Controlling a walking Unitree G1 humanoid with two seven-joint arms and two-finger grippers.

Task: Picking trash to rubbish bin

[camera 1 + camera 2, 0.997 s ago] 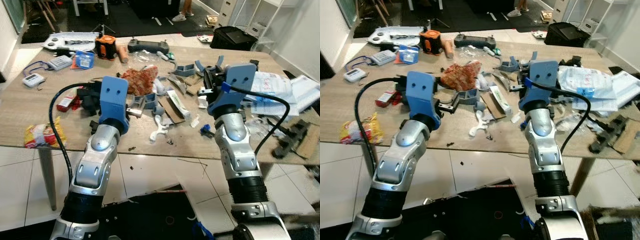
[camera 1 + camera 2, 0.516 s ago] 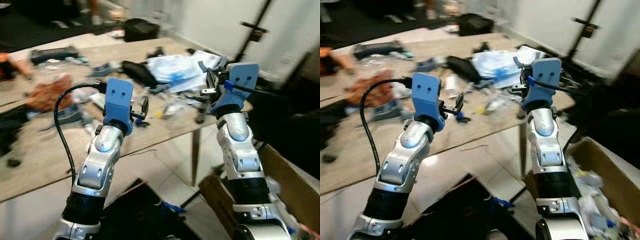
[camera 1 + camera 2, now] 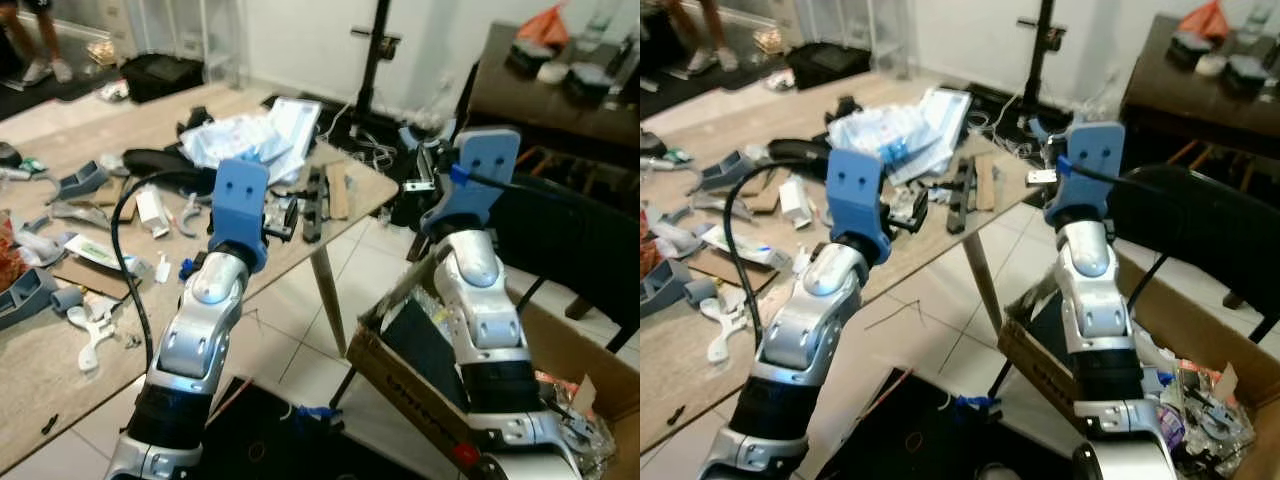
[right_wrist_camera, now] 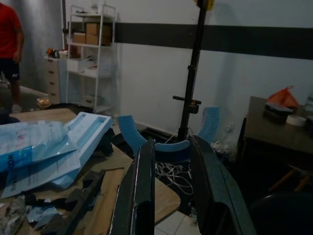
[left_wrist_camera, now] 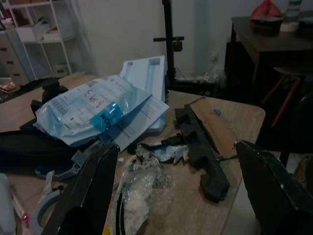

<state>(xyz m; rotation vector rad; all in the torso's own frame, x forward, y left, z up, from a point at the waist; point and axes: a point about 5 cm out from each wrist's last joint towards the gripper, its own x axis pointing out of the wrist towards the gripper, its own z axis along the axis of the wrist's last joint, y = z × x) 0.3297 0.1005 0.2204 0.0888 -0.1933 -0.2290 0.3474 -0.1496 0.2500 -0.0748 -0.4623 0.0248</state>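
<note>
My right gripper (image 4: pixel 172 147) is shut on a curved blue plastic piece (image 4: pixel 171 148), held up in the air past the table's corner, beside the box. In the head views the piece (image 3: pixel 1038 129) sticks out of the right gripper (image 3: pixel 424 170). A cardboard box (image 3: pixel 398 372) with mixed trash (image 3: pixel 1200 400) stands on the floor at lower right, under my right arm. My left gripper (image 3: pixel 284 214) hangs open over the wooden table (image 3: pixel 40 370), its fingers (image 5: pixel 93 181) wide apart above crumpled plastic (image 5: pixel 142 181) and a black part (image 5: pixel 200 142).
White and blue plastic bags (image 3: pixel 245 135), grey parts (image 3: pixel 30 290) and a white tube (image 3: pixel 152 210) litter the table. A black chair (image 3: pixel 570 240) stands right of the box. Behind are a dark side table (image 3: pixel 560 90), a black stand (image 3: pixel 378 50) and a person's legs (image 3: pixel 25 40).
The whole view has swung to the right: the table slid left and the cardboard box, chair and dark table came into sight. Both arms keep their raised pose, the right still holding the blue piece.
</note>
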